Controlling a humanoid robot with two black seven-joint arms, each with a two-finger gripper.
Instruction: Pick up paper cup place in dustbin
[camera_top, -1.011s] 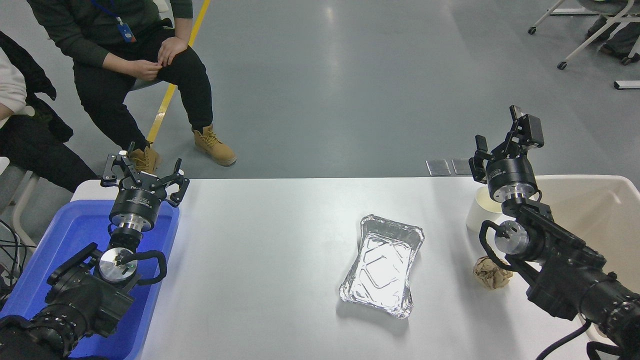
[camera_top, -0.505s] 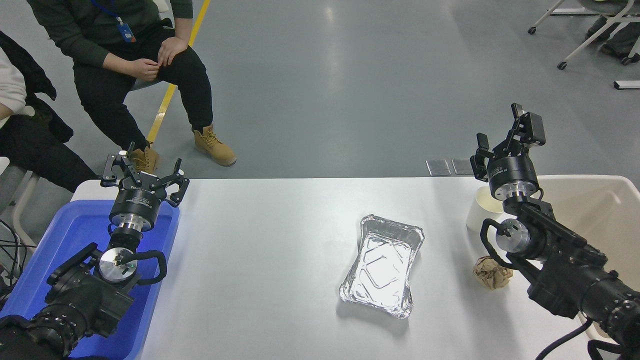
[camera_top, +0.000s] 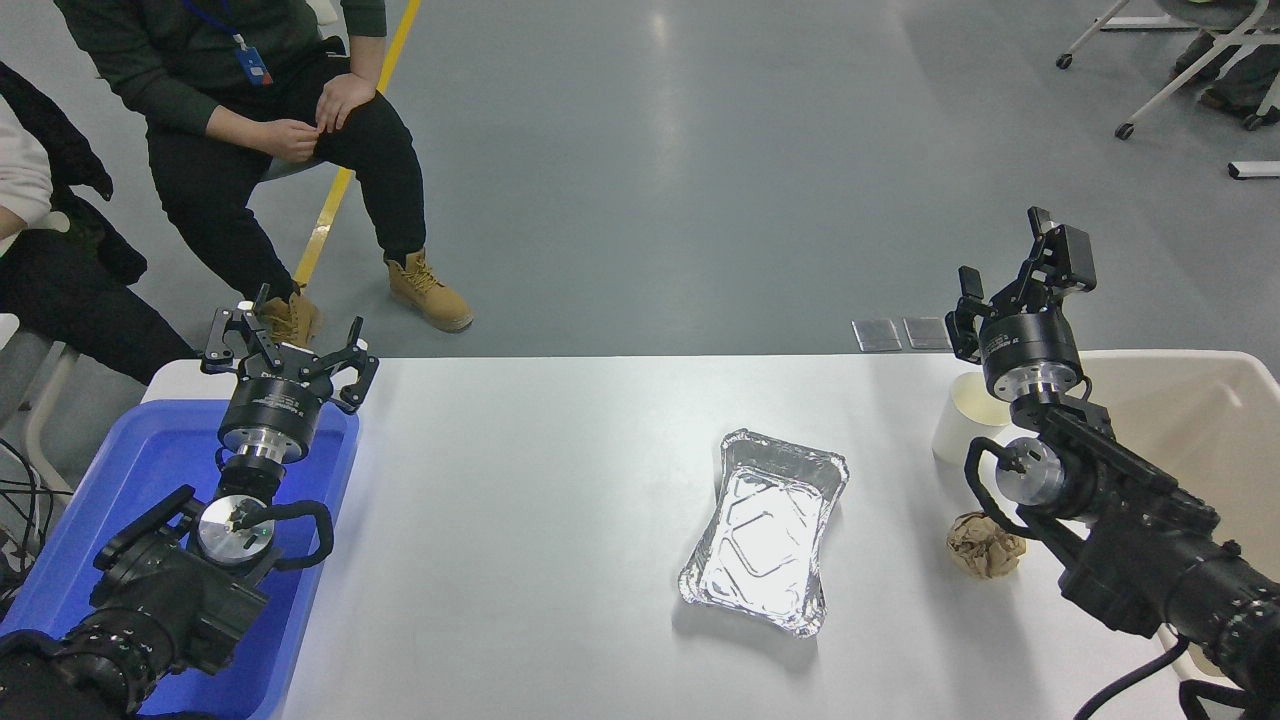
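Two grippers with spread jaws, nothing held.

Right gripper (camera_top: 1018, 272) is raised above the table's (camera_top: 560, 520) far edge, jaws apart and empty; the cup (camera_top: 962, 420) stands upright just below and behind them, partly hidden by the wrist, beside the bin (camera_top: 1190, 400), which lies to the jaws' right. Paper ball (camera_top: 985, 545) and foil tray (camera_top: 765, 530) sit nearer the camera. Left gripper (camera_top: 290, 345), also open, is parked over the blue tray (camera_top: 150, 470).
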